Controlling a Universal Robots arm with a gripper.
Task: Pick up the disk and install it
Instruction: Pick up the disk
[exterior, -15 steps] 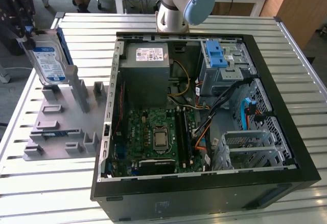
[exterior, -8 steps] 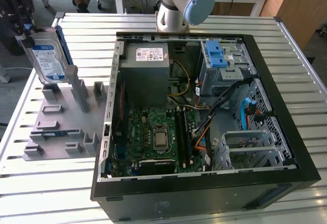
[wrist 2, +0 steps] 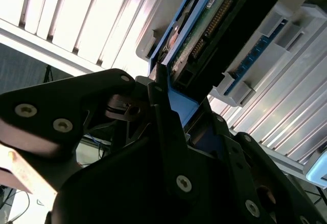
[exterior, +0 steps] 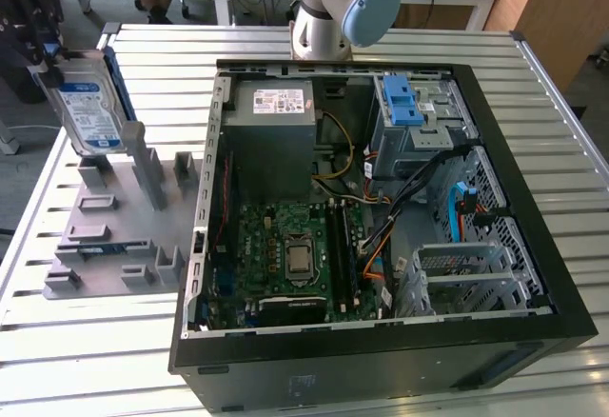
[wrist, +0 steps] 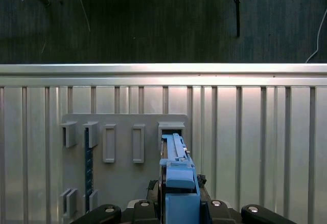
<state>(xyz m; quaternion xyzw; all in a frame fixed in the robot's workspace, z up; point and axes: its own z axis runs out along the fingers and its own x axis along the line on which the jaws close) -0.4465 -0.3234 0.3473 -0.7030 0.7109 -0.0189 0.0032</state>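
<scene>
The disk (exterior: 88, 112), a silver drive with a white-and-blue label in a blue carrier bracket, stands upright at the exterior view's left. It is over the back corner of the grey slotted rack (exterior: 114, 236). My black gripper (exterior: 49, 55) is shut on its upper end. The first wrist view looks along the blue bracket edge of the disk (wrist: 176, 170), which sits between my fingers (wrist: 214, 204) with a rack slot (wrist: 171, 128) beyond it. In the second wrist view the disk's connector end (wrist 2: 214, 35) sticks out past my fingers (wrist 2: 161, 106). Whether the disk still sits in the slot I cannot tell.
An open computer case (exterior: 533, 131) lies on the slatted metal table (exterior: 86, 360). Inside are a grey power supply (exterior: 271, 136), a motherboard (exterior: 295, 255), a drive cage with a blue handle (exterior: 404, 103) and a metal bay (exterior: 471, 274). The arm's base (exterior: 343, 8) stands behind the case.
</scene>
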